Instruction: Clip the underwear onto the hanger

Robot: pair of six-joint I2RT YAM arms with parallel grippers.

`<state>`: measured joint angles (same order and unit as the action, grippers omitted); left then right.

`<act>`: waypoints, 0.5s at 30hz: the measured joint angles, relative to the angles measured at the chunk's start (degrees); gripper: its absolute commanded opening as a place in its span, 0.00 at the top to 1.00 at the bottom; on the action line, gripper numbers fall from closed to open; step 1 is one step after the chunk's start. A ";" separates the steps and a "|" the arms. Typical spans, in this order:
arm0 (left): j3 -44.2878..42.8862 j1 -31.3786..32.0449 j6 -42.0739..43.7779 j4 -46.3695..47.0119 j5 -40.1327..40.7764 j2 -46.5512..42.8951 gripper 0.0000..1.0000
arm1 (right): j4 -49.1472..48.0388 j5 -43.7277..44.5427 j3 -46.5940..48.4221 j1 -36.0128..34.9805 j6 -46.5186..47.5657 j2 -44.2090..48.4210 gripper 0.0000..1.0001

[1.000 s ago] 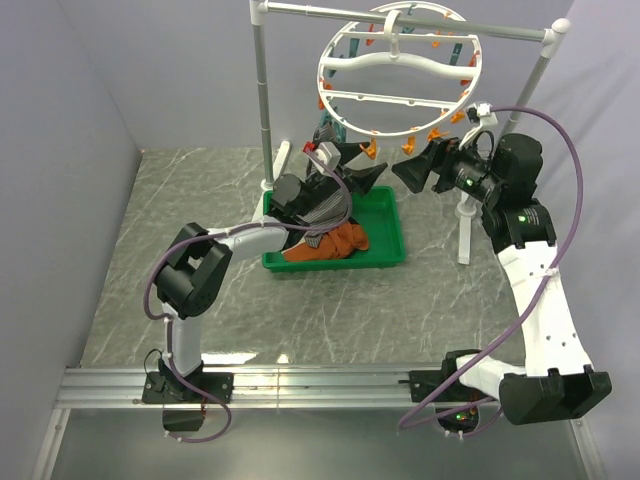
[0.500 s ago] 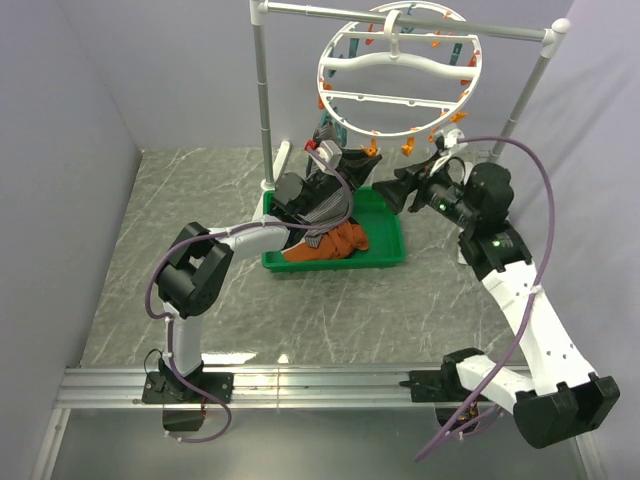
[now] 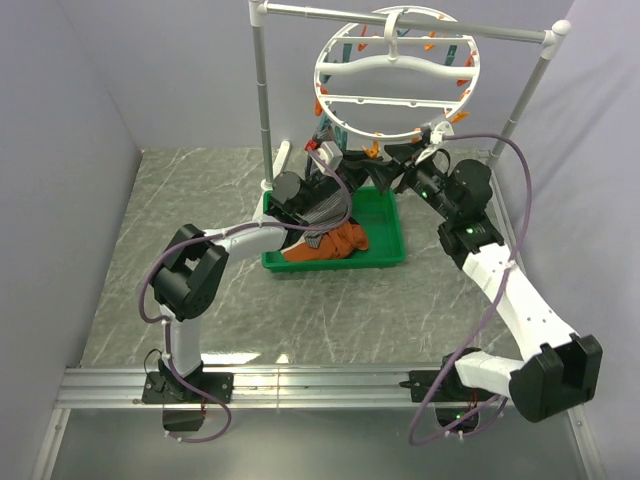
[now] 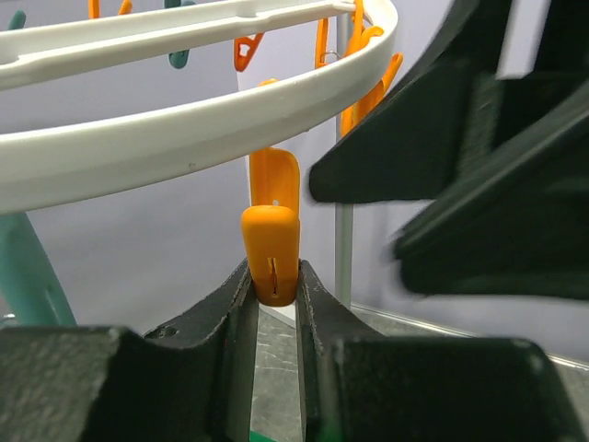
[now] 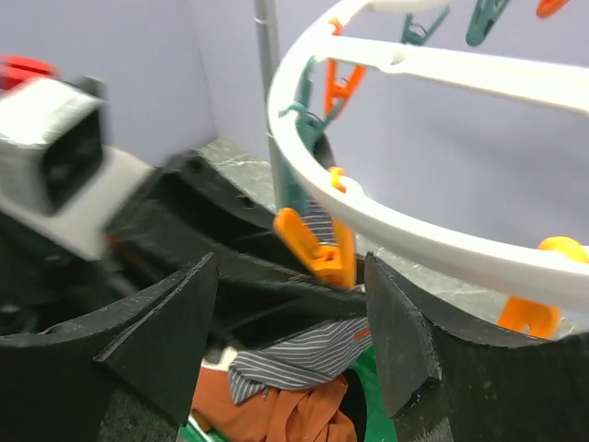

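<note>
A grey marbled table [image 3: 200,200] is carrying the whole set-up, and plain pale lavender walls [image 3: 70,150] are closing it in on three sides. A white-and-grey tube rack frame [image 3: 264,100] is standing at the far edge of the table.

A shallow green plastic tray [image 3: 388,235] is sitting on the table near the frame's left post. A crumpled orange-rust garment [image 3: 335,243] is lying in it. The grey finely striped boxer-brief underwear [image 3: 322,210] is hanging from the drying hanger above that garment, partly under the left arm. Neither hand is gripping the cloth.

The large white plastic ring-shaped drying hanger [image 4: 184,138] is hanging from the frame's top bar, with small orange and teal clips dangling from its rim.

The left hand [image 4: 273,285] is reaching up from over the tray to the ring's lower rim. Its fingers are standing narrow and pressing on both sides of an orange plastic clothespin [image 4: 271,239] that is hanging there.

The right hand [image 5: 290,304] is hovering just beside it from the right. Its fingers are spread wide and gripping nothing, facing the same clip and the left hand
</note>
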<state>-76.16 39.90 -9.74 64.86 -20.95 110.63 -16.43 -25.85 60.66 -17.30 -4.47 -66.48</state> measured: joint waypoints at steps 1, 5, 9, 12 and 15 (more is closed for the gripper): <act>0.00 0.00 0.04 0.00 -0.20 -0.11 0.96 | -0.61 0.28 0.02 0.00 -0.07 -0.94 0.29; 0.04 -0.02 0.09 -0.28 -0.68 -0.26 0.99 | -2.40 1.95 0.11 -0.11 -0.52 -3.78 0.30; 0.04 -0.02 0.04 -0.61 -0.87 -0.28 1.00 | -4.11 3.54 0.11 -0.39 -1.18 -4.76 0.32; 0.04 -0.07 0.04 -0.63 -0.87 -0.28 1.00 | -4.94 4.52 0.11 -0.92 -1.62 -4.94 0.34; 0.04 -0.07 0.04 -0.63 -0.85 -0.28 1.00 | -5.90 6.01 0.09 -1.68 -1.60 -4.94 0.34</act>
<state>-76.12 39.83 -9.69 64.23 -21.80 110.34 -22.33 -19.84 60.75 -18.98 -6.07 -71.42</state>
